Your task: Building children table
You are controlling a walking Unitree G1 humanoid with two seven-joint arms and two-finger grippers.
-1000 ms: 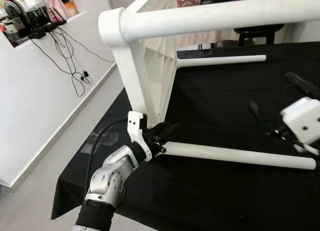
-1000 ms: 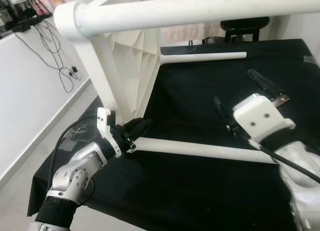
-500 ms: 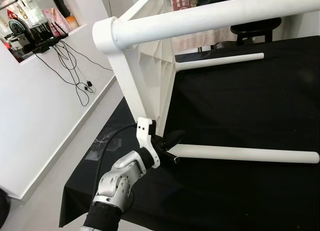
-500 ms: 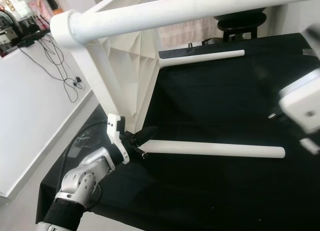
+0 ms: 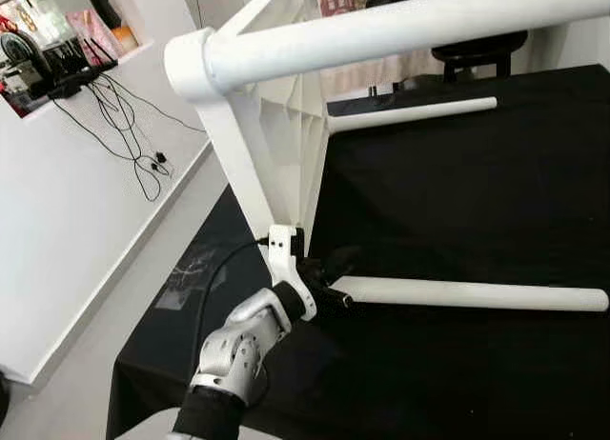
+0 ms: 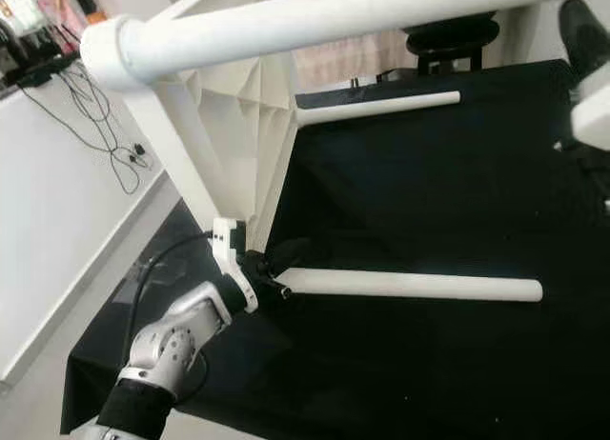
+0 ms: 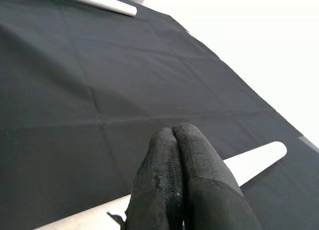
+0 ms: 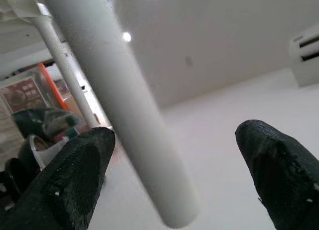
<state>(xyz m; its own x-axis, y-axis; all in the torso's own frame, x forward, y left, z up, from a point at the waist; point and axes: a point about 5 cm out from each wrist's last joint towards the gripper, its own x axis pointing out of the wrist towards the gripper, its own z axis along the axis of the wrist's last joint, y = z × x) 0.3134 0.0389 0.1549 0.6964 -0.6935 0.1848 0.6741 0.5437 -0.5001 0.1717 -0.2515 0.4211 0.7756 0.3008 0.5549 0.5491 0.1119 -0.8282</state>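
Since a second ago the right end effector (image 8: 174,190) has left the lower right of the head views and now sits at the upper right edge of the right eye view, raised beside the topmost table leg (image 5: 400,26); its wrist view shows both black fingers (image 8: 75,170) spread wide, with that white tube passing between them and touching neither. Meanwhile the left end effector (image 5: 329,286) has stayed at the lower centre, at the near end of the lower table leg (image 5: 477,294). Its fingers (image 7: 184,175) are pressed together with nothing between them, held above that leg. The children's table (image 5: 276,145) is tipped on its side on the desk (image 5: 457,192), which is covered by a black cloth; its ribbed white underside stands upright at centre left. One leg lies low across the cloth toward the right edge, another leg (image 5: 410,114) reaches right in the upper centre, and the topmost one crosses the top of the frame. Black cables (image 5: 124,126) hang on the white wall at upper left.
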